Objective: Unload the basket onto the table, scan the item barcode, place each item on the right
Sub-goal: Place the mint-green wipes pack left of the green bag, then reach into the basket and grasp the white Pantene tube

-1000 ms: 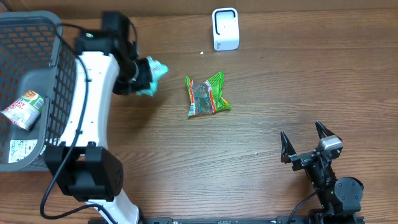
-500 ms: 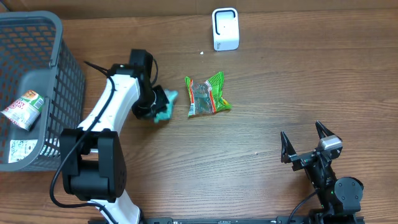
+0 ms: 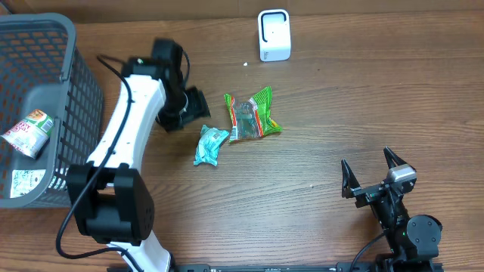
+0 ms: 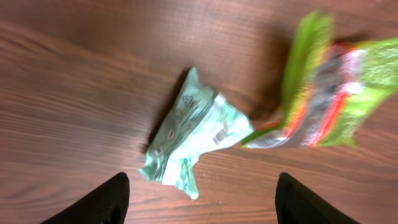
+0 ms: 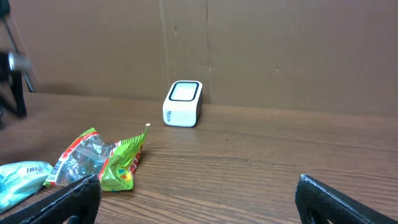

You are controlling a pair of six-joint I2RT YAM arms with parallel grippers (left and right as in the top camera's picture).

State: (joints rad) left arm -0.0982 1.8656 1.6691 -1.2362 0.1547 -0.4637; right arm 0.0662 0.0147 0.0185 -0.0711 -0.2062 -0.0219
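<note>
A brown wood-grain table (image 3: 318, 98) is standing before a plain cardboard wall (image 5: 280, 50). The teal packet (image 3: 209, 145) is lying flat on the table left of centre, free of any grip, with one corner touching the lower edge of a green packet (image 3: 253, 113). In the left wrist view the teal packet (image 4: 193, 134) is showing a small barcode (image 4: 219, 133) face up. The white scanner (image 3: 274, 35) is sitting upright at the far edge, well apart from both packets.

A grey mesh basket (image 3: 30, 45) is occupying the far left. A labelled pack (image 3: 29, 134) in red and green is lying inside it on its side, near a pale printed item (image 3: 26, 181) on the basket floor.

The left gripper (image 3: 189, 109) is hanging just above and to the left of the teal packet, its arm reaching out from the near edge; its fingers (image 4: 106, 199) are spread wide with nothing between them. The right gripper (image 3: 372, 175) is resting near the right front corner, facing the scanner, fingers parted fully and empty.
</note>
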